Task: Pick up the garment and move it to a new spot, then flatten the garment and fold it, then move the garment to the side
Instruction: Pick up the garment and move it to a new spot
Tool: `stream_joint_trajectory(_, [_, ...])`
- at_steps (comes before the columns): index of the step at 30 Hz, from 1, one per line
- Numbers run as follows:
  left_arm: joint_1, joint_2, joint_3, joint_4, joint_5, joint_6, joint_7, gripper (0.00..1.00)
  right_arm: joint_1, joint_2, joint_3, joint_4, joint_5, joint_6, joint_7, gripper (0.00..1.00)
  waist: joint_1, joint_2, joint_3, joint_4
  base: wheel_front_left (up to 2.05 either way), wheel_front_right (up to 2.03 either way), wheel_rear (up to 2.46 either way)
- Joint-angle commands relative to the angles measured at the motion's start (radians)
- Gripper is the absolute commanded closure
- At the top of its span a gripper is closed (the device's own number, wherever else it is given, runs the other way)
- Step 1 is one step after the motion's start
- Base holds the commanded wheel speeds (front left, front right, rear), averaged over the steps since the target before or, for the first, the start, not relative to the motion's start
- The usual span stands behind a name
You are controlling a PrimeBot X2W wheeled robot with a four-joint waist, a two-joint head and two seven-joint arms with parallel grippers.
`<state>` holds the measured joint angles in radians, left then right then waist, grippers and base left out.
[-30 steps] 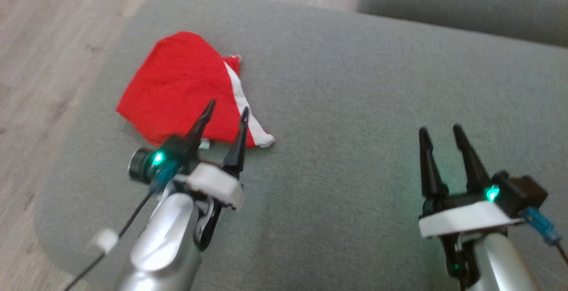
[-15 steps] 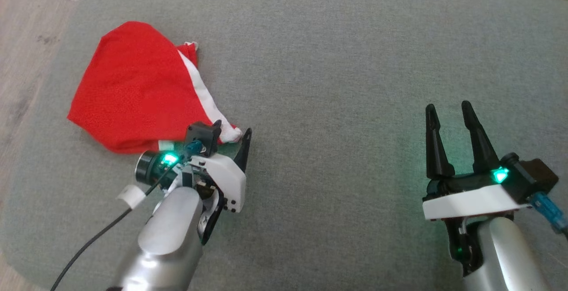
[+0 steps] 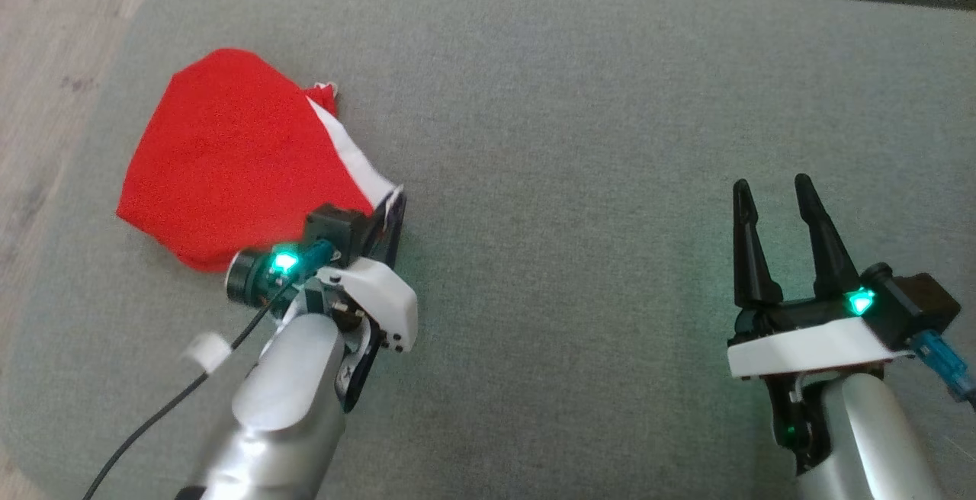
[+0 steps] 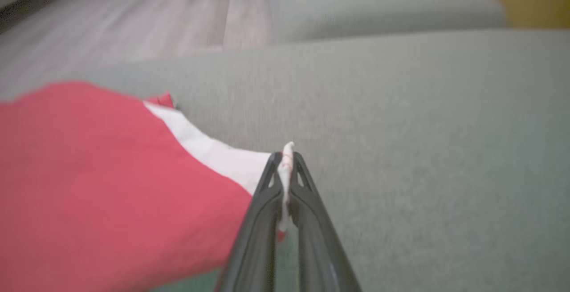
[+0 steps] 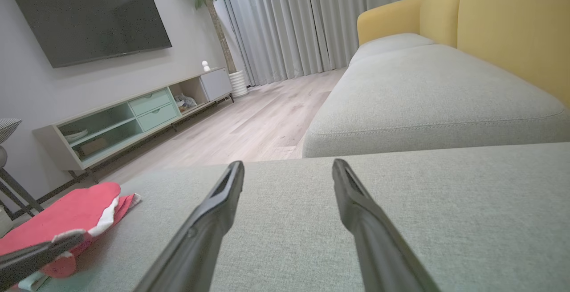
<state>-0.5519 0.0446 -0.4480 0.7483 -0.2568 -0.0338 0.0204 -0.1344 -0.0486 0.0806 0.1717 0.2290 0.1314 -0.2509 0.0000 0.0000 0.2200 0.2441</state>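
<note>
The garment (image 3: 221, 165), red with a white band, lay on the left part of the grey sofa cushion (image 3: 579, 134), near its edge by the wooden floor (image 3: 46, 43). The left gripper (image 3: 390, 206) had its jaws closed on the white-banded corner, cloth pinched between them. The right gripper (image 3: 772, 187) hovered well apart to the right, jaws open above the cushion.

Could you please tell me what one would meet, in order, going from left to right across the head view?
Wooden floor → red garment → left gripper, shut on the garment's white-trimmed corner → bare stretch of grey cushion → right gripper, open above the cushion.
</note>
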Motion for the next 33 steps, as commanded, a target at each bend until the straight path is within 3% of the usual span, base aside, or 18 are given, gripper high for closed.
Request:
stream_joint_trajectory(1, [-0.045, 0.021, 0.032, -0.060, 0.000, -0.014, -0.068, 1.00, -0.030, -0.002, 0.021, -0.029, 0.010, -0.001, -0.011, 0.00, 0.0000, 0.0000, -0.022, -0.005, 0.00, 0.00, 0.00])
stream_joint_trajectory(7, [-0.056, 0.023, 0.035, -0.190, 0.005, -0.026, -0.254, 1.00, -0.017, -0.002, 0.019, -0.025, 0.033, -0.001, -0.011, 0.00, 0.0000, 0.0000, -0.082, -0.033, 0.00, 0.00, 0.00])
stream_joint_trajectory(17, [-0.062, 0.010, -0.009, -0.461, 0.010, -0.018, -0.282, 1.00, -0.016, -0.002, 0.025, -0.034, 0.055, -0.001, -0.011, 0.00, 0.0000, 0.0000, -0.083, -0.151, 0.00, 0.00, 0.00])
stream_joint_trajectory(26, [-0.158, 0.006, -0.086, -0.479, -0.010, 0.014, -0.280, 1.00, -0.047, -0.002, 0.042, -0.049, 0.085, -0.001, -0.011, 0.00, 0.0000, 0.0000, -0.020, -0.302, 0.00, 0.00, 0.00])
stream_joint_trajectory(33, [-0.352, 0.006, -0.118, -0.399, -0.064, 0.069, -0.277, 1.00, -0.086, -0.002, 0.071, -0.065, 0.118, -0.001, -0.011, 0.00, 0.0000, 0.0000, 0.065, -0.435, 0.00, 0.00, 0.00])
